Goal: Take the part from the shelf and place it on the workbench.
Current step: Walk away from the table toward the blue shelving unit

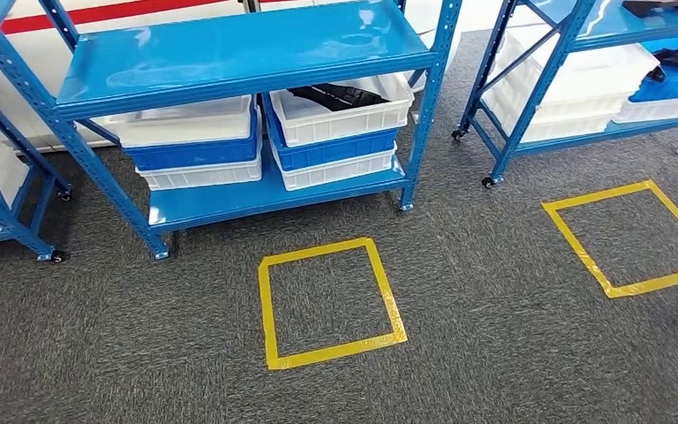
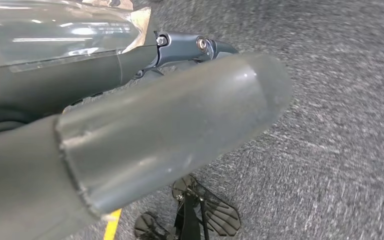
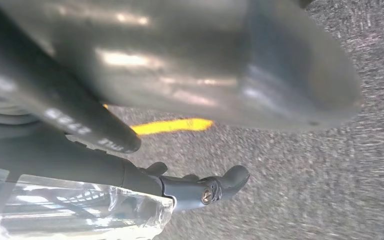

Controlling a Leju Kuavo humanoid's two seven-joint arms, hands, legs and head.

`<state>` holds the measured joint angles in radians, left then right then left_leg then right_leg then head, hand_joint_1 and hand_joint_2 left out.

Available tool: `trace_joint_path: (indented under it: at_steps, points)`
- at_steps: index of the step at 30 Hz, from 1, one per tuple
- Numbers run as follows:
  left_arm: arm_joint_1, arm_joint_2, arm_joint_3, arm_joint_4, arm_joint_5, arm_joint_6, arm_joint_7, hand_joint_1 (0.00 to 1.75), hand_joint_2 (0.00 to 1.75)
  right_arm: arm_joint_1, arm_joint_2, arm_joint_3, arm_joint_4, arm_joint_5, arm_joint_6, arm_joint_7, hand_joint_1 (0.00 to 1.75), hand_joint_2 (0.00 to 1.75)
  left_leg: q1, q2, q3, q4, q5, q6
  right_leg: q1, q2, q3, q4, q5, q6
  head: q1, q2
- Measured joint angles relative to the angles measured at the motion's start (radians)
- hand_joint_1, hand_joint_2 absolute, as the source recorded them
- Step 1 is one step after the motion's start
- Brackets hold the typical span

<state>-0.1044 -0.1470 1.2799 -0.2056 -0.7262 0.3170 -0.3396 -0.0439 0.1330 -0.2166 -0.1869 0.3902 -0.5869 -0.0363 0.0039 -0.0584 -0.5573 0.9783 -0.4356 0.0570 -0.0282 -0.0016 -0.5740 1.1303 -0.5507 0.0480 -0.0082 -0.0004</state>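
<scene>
Both hands are empty: left hand (image 2: 145, 130) and right hand (image 3: 180, 65) each have fingers open. Slick film could slip loose over the carpet (image 1: 494, 336). Shelf (image 1: 238, 53) ahead; its empty upper board seen.

Looked like a warehouse or factory storeroom: blue steel shelving (image 1: 229, 53) on castors, stacked with white crates (image 1: 340, 110) and blue crates (image 1: 199, 152). Grey carpet tile floor (image 1: 494, 353) marked with yellow tape squares (image 1: 328, 300) as standing spots. More tape (image 3: 172, 125) and carpet seen just past the fingers (image 3: 225, 182) in the right wrist view.
</scene>
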Motion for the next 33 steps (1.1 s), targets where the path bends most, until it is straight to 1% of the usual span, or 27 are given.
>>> trace_joint_path:
  at_steps: [1, 2, 3, 4, 5, 7, 8, 9, 11, 12, 13, 14, 16, 17, 18, 20, 22, 23, 24, 26, 27, 28, 29, 30, 31, 32, 33]
  points:
    - [0.001, 0.000, 0.000, 0.000, 0.000, -0.001, -0.001, 0.00, 0.00, -0.001, 0.000, 0.000, 0.000, -0.006, 0.003, -0.004, 0.00, 0.00, 0.001, -0.007, -0.003, 0.010, -0.006, -0.010, -0.003, 0.004, 0.025, -0.062, 0.026, 0.007, 0.002, 0.000]
    - [0.002, 0.001, 0.000, 0.000, -0.001, -0.001, -0.002, 0.00, 0.00, -0.002, -0.001, 0.000, 0.000, -0.013, 0.007, -0.011, 0.00, 0.00, 0.001, -0.011, -0.006, 0.019, -0.013, -0.019, -0.004, 0.007, 0.041, -0.103, 0.042, 0.006, 0.003, 0.000]
    - [0.003, 0.001, 0.000, 0.000, -0.001, -0.002, -0.004, 0.00, 0.00, -0.004, -0.001, -0.001, 0.000, -0.021, 0.011, -0.017, 0.00, 0.00, 0.000, -0.014, -0.008, 0.025, -0.018, -0.027, -0.003, 0.010, 0.045, -0.119, 0.047, -0.001, 0.004, 0.000]
    - [0.003, 0.001, 0.000, 0.000, -0.001, -0.002, -0.005, 0.00, 0.00, -0.005, -0.001, -0.001, 0.000, -0.025, 0.014, -0.023, 0.00, 0.00, 0.000, -0.015, -0.010, 0.027, -0.021, -0.032, 0.001, 0.011, 0.043, -0.117, 0.046, -0.012, 0.004, 0.000]
    - [0.003, 0.001, 0.000, 0.000, -0.001, -0.002, -0.006, 0.00, 0.00, -0.006, -0.001, -0.001, 0.000, -0.028, 0.016, -0.028, 0.00, 0.00, 0.002, -0.015, -0.011, 0.027, -0.021, -0.034, 0.001, 0.010, 0.045, -0.117, 0.047, -0.020, 0.004, 0.000]
    - [0.004, 0.001, 0.000, 0.000, -0.002, -0.002, -0.007, 0.00, 0.00, -0.006, 0.000, -0.001, 0.000, -0.030, 0.017, -0.033, 0.00, 0.00, 0.007, -0.001, -0.015, 0.042, -0.032, -0.039, -0.001, 0.007, 0.051, -0.118, 0.050, -0.032, 0.003, 0.000]
    - [0.004, 0.001, 0.000, 0.000, -0.002, -0.002, -0.007, 0.00, 0.00, -0.005, 0.000, -0.001, 0.000, -0.030, 0.017, -0.035, 0.00, 0.00, 0.008, 0.013, -0.027, 0.071, -0.051, -0.043, -0.003, 0.005, 0.054, -0.119, 0.052, -0.037, 0.001, 0.000]
    - [0.004, 0.002, 0.000, 0.000, -0.002, -0.002, -0.007, 0.00, 0.00, -0.005, 0.000, -0.002, 0.000, -0.031, 0.017, -0.036, 0.00, 0.00, 0.009, 0.029, -0.050, 0.122, -0.080, -0.048, -0.003, 0.002, 0.054, -0.119, 0.052, -0.041, 0.000, 0.000]
    - [0.003, 0.002, 0.000, 0.000, -0.002, -0.002, -0.008, 0.00, 0.00, -0.003, 0.000, -0.002, 0.000, -0.031, 0.018, -0.038, 0.00, 0.00, 0.010, 0.050, -0.120, 0.260, -0.144, -0.056, 0.000, -0.003, 0.054, -0.119, 0.051, -0.046, -0.003, 0.000]
    - [0.003, 0.002, 0.000, 0.000, -0.002, -0.002, -0.008, 0.00, 0.00, -0.001, -0.001, -0.002, 0.000, -0.032, 0.019, -0.038, 0.00, 0.00, 0.010, 0.053, -0.149, 0.311, -0.158, -0.056, 0.001, -0.006, 0.053, -0.119, 0.050, -0.048, -0.003, 0.000]
    - [0.003, 0.002, 0.000, 0.000, -0.002, -0.002, -0.008, 0.00, 0.00, 0.000, -0.001, -0.002, 0.000, -0.032, 0.020, -0.038, 0.00, 0.00, 0.010, 0.054, -0.160, 0.327, -0.152, -0.055, 0.002, -0.008, 0.054, -0.119, 0.049, -0.049, -0.004, 0.000]
    - [0.004, 0.002, 0.000, 0.000, -0.002, -0.002, -0.008, 0.00, 0.00, 0.000, -0.001, -0.002, 0.000, -0.033, 0.021, -0.039, 0.00, 0.00, 0.009, 0.055, -0.148, 0.295, -0.125, -0.051, 0.003, -0.009, 0.055, -0.119, 0.048, -0.050, -0.004, 0.000]
    - [0.003, 0.003, 0.000, 0.000, -0.002, -0.002, -0.010, 0.00, 0.00, 0.000, 0.000, -0.003, 0.000, -0.033, 0.024, -0.041, 0.00, 0.00, 0.006, 0.059, -0.082, 0.154, -0.054, -0.037, 0.005, -0.010, 0.060, -0.119, 0.046, -0.049, -0.004, 0.000]
    - [0.002, 0.004, 0.000, 0.000, -0.001, -0.002, -0.010, 0.00, 0.00, -0.001, 0.001, -0.003, 0.000, -0.034, 0.025, -0.042, 0.00, 0.00, 0.003, 0.061, -0.052, 0.091, -0.031, -0.031, 0.009, -0.010, 0.061, -0.120, 0.044, -0.047, -0.003, 0.000]
    - [0.001, 0.004, 0.000, 0.000, -0.001, -0.002, -0.011, 0.00, 0.00, -0.001, 0.002, -0.003, 0.000, -0.034, 0.026, -0.043, 0.00, 0.00, -0.001, 0.064, -0.034, 0.054, -0.022, -0.026, 0.010, -0.011, 0.062, -0.120, 0.042, -0.043, -0.003, 0.000]
    - [-0.001, 0.004, 0.000, 0.000, -0.001, -0.001, -0.012, 0.00, 0.00, -0.001, 0.004, -0.003, 0.000, -0.034, 0.027, -0.045, 0.00, 0.00, -0.008, 0.062, -0.028, 0.039, -0.023, -0.020, 0.011, -0.013, 0.061, -0.125, 0.039, -0.033, -0.002, 0.000]
    - [0.000, 0.005, 0.000, 0.000, -0.001, 0.004, -0.012, 0.00, 0.00, -0.001, 0.005, -0.003, 0.000, -0.034, 0.028, -0.049, 0.00, 0.00, -0.006, 0.057, -0.017, 0.021, -0.015, -0.011, 0.014, -0.016, 0.062, -0.122, 0.033, -0.023, -0.002, 0.000]
    - [0.000, 0.004, 0.000, 0.000, -0.001, 0.006, -0.011, 0.00, 0.00, -0.001, 0.005, -0.003, 0.000, -0.034, 0.028, -0.051, 0.00, 0.00, -0.004, 0.056, -0.009, 0.011, -0.010, -0.005, 0.016, -0.015, 0.055, -0.102, 0.020, -0.023, 0.000, 0.000]
    - [0.001, 0.004, 0.000, 0.000, -0.001, 0.008, -0.011, 0.00, 0.00, -0.001, 0.005, -0.004, 0.000, -0.034, 0.028, -0.053, 0.00, 0.00, -0.001, 0.055, -0.003, 0.002, -0.004, 0.000, 0.017, -0.013, 0.038, -0.059, -0.002, -0.026, 0.003, 0.000]
    - [0.001, 0.004, 0.000, 0.000, -0.001, 0.010, -0.011, 0.00, 0.00, -0.001, 0.003, -0.004, 0.000, -0.035, 0.028, -0.053, 0.00, 0.00, -0.004, 0.053, -0.001, -0.001, -0.003, 0.004, 0.016, -0.008, -0.028, 0.070, -0.059, -0.035, 0.008, 0.000]
    - [0.001, 0.004, 0.000, 0.000, -0.001, 0.010, -0.010, 0.00, 0.00, 0.000, 0.002, -0.004, 0.000, -0.035, 0.028, -0.053, 0.00, 0.00, -0.005, 0.051, -0.001, 0.000, -0.003, 0.004, 0.015, -0.007, -0.058, 0.124, -0.076, -0.034, 0.009, 0.000]
    - [0.001, 0.004, 0.000, 0.000, 0.000, 0.010, -0.010, 0.00, 0.00, 0.001, 0.000, -0.004, 0.000, -0.036, 0.028, -0.053, 0.00, 0.00, -0.007, 0.048, 0.000, 0.000, -0.004, 0.005, 0.015, -0.006, -0.075, 0.148, -0.078, -0.029, 0.009, 0.000]
    - [0.001, 0.004, 0.000, 0.000, 0.000, 0.010, -0.010, 0.00, 0.00, 0.002, -0.001, -0.004, 0.000, -0.037, 0.028, -0.053, 0.00, 0.00, -0.008, 0.045, 0.000, 0.001, -0.004, 0.004, 0.015, -0.006, -0.071, 0.128, -0.061, -0.021, 0.010, 0.000]
    - [0.001, 0.004, 0.000, 0.000, 0.000, 0.010, -0.011, 0.00, 0.00, 0.003, -0.002, -0.004, 0.000, -0.038, 0.028, -0.053, 0.00, 0.00, -0.009, 0.042, 0.001, 0.002, -0.006, 0.003, 0.015, -0.006, -0.048, 0.072, -0.032, -0.013, 0.010, 0.000]
    - [0.001, 0.003, 0.000, 0.000, 0.001, 0.009, -0.013, 0.00, 0.00, 0.003, -0.003, -0.004, 0.000, -0.039, 0.028, -0.053, 0.00, 0.00, -0.010, 0.039, 0.002, 0.004, -0.007, 0.001, 0.015, -0.005, -0.016, -0.004, 0.002, -0.007, 0.010, 0.000]
    - [0.001, 0.003, 0.000, 0.000, 0.001, 0.006, -0.016, 0.00, 0.00, 0.002, -0.004, -0.004, 0.000, -0.040, 0.028, -0.053, 0.00, 0.00, -0.012, 0.037, 0.003, 0.007, -0.011, -0.003, 0.016, -0.004, 0.013, -0.072, 0.032, -0.006, 0.010, 0.000]
    - [0.001, 0.003, 0.000, 0.000, 0.003, 0.000, -0.021, 0.00, 0.00, 0.001, -0.004, -0.005, 0.000, -0.041, 0.028, -0.053, 0.00, 0.00, -0.014, 0.036, 0.003, 0.010, -0.014, -0.008, 0.017, -0.003, 0.031, -0.116, 0.052, -0.011, 0.010, 0.000]
